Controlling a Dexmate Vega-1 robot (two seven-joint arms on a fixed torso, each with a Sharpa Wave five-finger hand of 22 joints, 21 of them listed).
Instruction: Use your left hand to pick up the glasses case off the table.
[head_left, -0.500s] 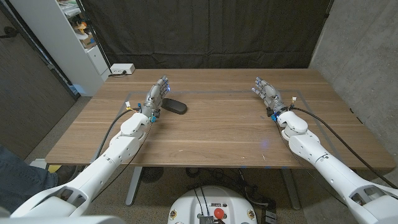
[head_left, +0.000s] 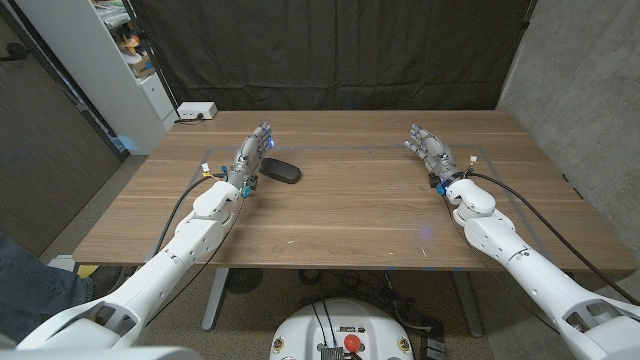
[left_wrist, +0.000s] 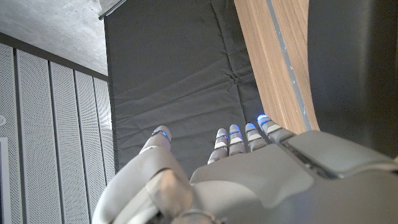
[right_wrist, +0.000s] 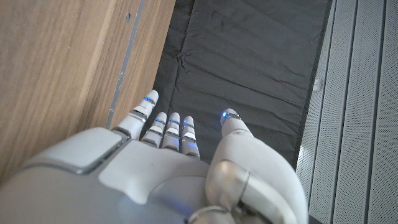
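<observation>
Nearby, left hand (head_left: 255, 147) (fingers apart, empty) flanks glasses case (head_left: 281, 171); white box (head_left: 196, 111) behind.

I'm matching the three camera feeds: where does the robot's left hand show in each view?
Head view: the left hand hovers left of centre above the wooden table, beside the black oblong glasses case.
Left wrist view: its grey palm is in the lower part, fingers reaching up.
Right wrist view: I cannot find it there.
Shared landmark: the black curtain behind the table.
</observation>
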